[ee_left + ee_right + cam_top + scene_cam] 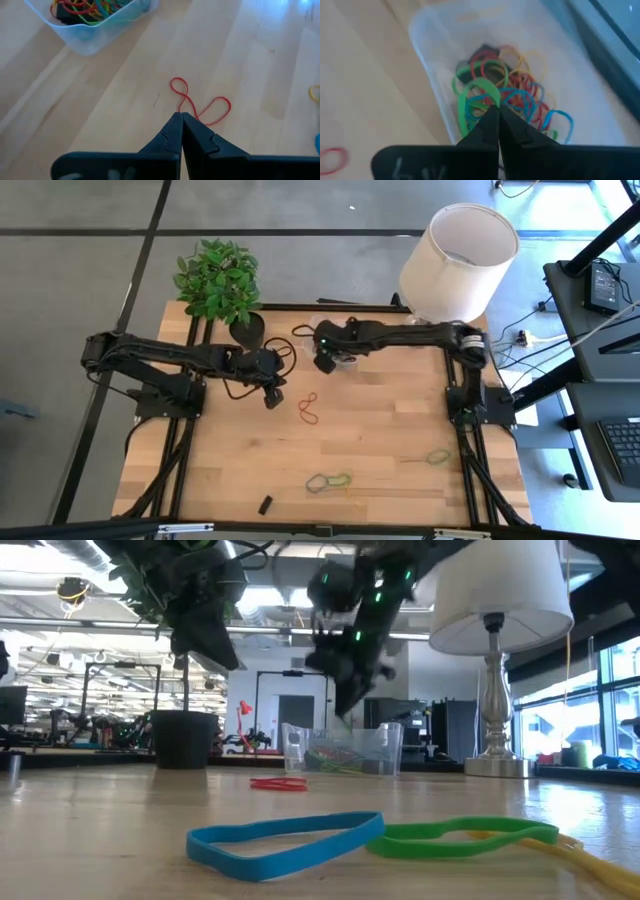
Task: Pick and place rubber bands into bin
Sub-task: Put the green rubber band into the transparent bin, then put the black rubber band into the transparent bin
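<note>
The clear bin stands at the table's far middle and holds several coloured rubber bands. My right gripper hangs over it, shut, with a green rubber band at its fingertips. My left gripper is shut on nothing, above the table just short of a red rubber band that lies flat in a figure-eight. Blue and green bands lie near the front edge. Another green band lies at the right. My right gripper pinches the green rubber band at one end of its loop between its two fingertips. The fingers slant down from above the bin. The loop hangs slack below them, over the bands in the bin; whether its lower end rests on them I cannot tell.
A black plant pot stands at the far left beside the bin, and a white lamp at the far right corner. A small black block lies at the front edge. Bare wood lies between the red band and the front bands.
</note>
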Action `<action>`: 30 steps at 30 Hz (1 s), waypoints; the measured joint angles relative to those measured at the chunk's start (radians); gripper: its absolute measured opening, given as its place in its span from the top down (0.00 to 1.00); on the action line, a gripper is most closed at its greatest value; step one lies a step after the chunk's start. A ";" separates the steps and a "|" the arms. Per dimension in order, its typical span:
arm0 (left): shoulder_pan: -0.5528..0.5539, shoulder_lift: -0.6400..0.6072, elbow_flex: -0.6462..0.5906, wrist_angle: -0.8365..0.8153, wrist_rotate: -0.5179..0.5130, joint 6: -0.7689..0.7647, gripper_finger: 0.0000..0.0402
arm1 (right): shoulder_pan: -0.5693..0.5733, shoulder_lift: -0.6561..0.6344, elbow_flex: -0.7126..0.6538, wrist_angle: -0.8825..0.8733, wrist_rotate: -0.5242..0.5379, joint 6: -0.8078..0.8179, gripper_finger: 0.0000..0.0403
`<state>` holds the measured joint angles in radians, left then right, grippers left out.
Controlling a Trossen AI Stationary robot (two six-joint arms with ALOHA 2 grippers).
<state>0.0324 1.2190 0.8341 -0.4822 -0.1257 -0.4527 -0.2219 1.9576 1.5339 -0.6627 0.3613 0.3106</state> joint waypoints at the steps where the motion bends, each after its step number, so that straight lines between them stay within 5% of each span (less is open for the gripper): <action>1: -0.002 0.000 0.000 0.002 -0.007 -0.010 1.00 | -0.008 0.022 0.000 0.004 -0.001 -0.002 1.00; 9: -0.020 0.000 0.000 0.001 -0.026 -0.036 1.00 | -0.049 0.133 -0.001 -0.005 -0.005 -0.006 0.95; 30: -0.019 0.000 0.000 0.000 -0.047 0.069 1.00 | -0.054 0.066 -0.001 -0.081 -0.045 0.119 0.67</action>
<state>0.0135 1.2190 0.8341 -0.4827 -0.1722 -0.3833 -0.2756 2.0231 1.5333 -0.7434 0.3161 0.4297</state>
